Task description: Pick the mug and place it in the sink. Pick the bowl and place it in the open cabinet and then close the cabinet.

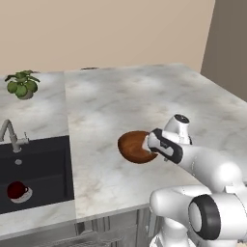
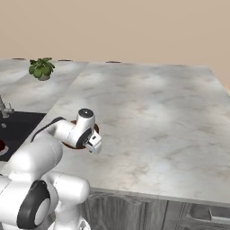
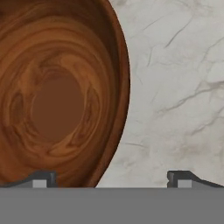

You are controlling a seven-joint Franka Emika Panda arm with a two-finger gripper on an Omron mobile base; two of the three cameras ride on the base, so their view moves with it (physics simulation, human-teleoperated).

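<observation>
Bowl (image 1: 134, 147): wide, brown, resting on the surface (image 1: 120, 101) near its front edge, just right of the sink (image 1: 43, 164). Not lifted.
Mug (image 1: 18, 191): lying inside the sink basin, front left; that step judged complete.
Gripper (image 3: 111, 179): jaws released, wide apart, straddling the bowl's near rim, one tip over its interior, one over the marble, evidently lining up a rim grasp.

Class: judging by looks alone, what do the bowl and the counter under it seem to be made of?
The bowl looks like glossy brown wood: swirling grain rings and a soft sheen, though it could be a printed finish. The counter looks like polished pale grey marble, with thin dark veins.
</observation>
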